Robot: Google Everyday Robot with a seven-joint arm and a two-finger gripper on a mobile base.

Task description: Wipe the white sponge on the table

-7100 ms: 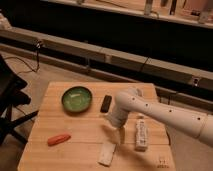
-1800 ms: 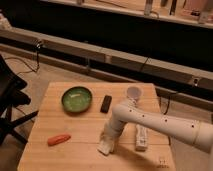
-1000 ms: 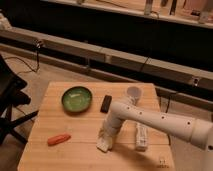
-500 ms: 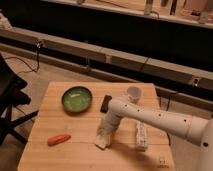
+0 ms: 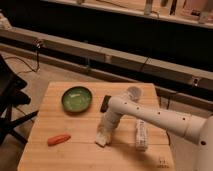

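Observation:
The white sponge (image 5: 101, 140) is held tilted on the light-wood table (image 5: 55, 117), near the front middle. My gripper (image 5: 105, 131) comes down from the white arm on the right and is shut on the sponge, holding it tilted with its lower end on the tabletop. The gripper hides the sponge's upper part.
A green bowl (image 5: 76, 98) stands at the back left and a black bar (image 5: 106, 103) beside it. A white cup (image 5: 133, 93) is behind the arm. A white labelled tube (image 5: 141, 134) lies to the right of the sponge, an orange carrot (image 5: 59, 139) to the left. A black chair (image 5: 7, 100) stands left of the table.
My gripper came down onto the sponge. Over the last second it has slid the sponge a little to the left and away from the front edge.

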